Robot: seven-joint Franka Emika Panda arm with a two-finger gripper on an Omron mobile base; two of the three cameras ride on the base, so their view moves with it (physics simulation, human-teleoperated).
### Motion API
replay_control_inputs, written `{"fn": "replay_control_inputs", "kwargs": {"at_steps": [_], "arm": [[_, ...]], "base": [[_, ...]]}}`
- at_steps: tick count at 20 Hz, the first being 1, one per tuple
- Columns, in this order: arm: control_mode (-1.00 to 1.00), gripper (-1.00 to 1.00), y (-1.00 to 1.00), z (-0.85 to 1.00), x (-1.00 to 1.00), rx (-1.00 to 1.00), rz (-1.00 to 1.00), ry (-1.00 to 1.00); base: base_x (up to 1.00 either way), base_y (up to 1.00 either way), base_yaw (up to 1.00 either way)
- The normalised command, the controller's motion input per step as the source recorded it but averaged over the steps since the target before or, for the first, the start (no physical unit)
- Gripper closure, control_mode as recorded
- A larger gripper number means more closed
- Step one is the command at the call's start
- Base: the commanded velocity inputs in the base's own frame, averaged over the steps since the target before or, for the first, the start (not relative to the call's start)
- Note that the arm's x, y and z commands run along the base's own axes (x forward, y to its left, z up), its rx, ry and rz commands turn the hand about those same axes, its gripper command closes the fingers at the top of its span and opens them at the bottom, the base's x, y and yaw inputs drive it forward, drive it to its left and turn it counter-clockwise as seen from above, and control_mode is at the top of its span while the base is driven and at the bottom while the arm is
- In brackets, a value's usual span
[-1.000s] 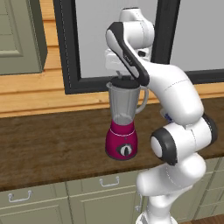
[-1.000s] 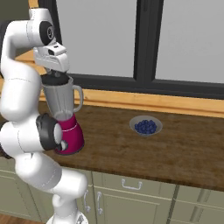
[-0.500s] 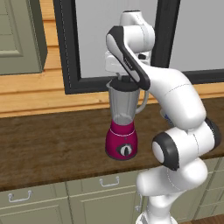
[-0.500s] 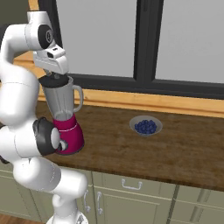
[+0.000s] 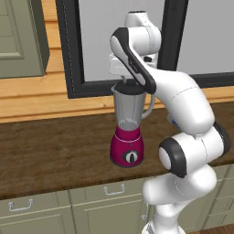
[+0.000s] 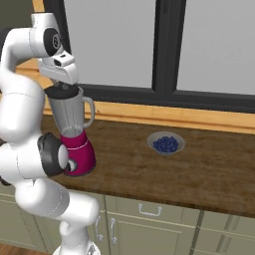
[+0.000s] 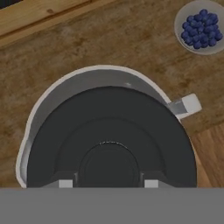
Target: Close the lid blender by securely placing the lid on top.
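The blender (image 5: pixel 129 137) stands on the wooden counter, a magenta base with a dial under a clear grey jar (image 6: pixel 69 117) with a side handle. The black lid (image 7: pixel 109 127) sits at the jar's mouth, at the top of the jar (image 5: pixel 130 87). In the hand view it covers most of the opening. The jar's rim (image 7: pixel 65 81) still shows as a crescent along the upper left. My gripper (image 7: pixel 108 183) points straight down over the jar, with one fingertip on each side of the lid's raised centre knob. It is shut on the lid.
A grey bowl of blueberries (image 6: pixel 166 143) rests on the counter to the right of the blender, also at the hand view's top right (image 7: pixel 201 27). A dark-framed window (image 6: pixel 164 45) runs behind the counter, with drawers (image 6: pixel 149 214) below it.
The gripper and lid have stayed over the jar's mouth, shifting only slightly. The arm's elbow has moved a little.
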Motion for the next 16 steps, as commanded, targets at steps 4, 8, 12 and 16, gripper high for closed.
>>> {"fn": "replay_control_inputs", "kwargs": {"at_steps": [4,8,12,16], "arm": [[-1.0,1.0,0.0,0.0,0.28,0.0,0.0,0.0],[-1.0,1.0,0.0,0.0,0.23,0.0,0.0,-0.01],[-1.0,1.0,0.0,0.0,0.14,0.0,0.0,-0.04],[-1.0,1.0,0.0,0.0,0.07,0.0,0.0,-0.07]], "base": [[0.0,0.0,0.0],[0.0,0.0,0.0],[0.0,0.0,0.0],[0.0,0.0,0.0]]}}
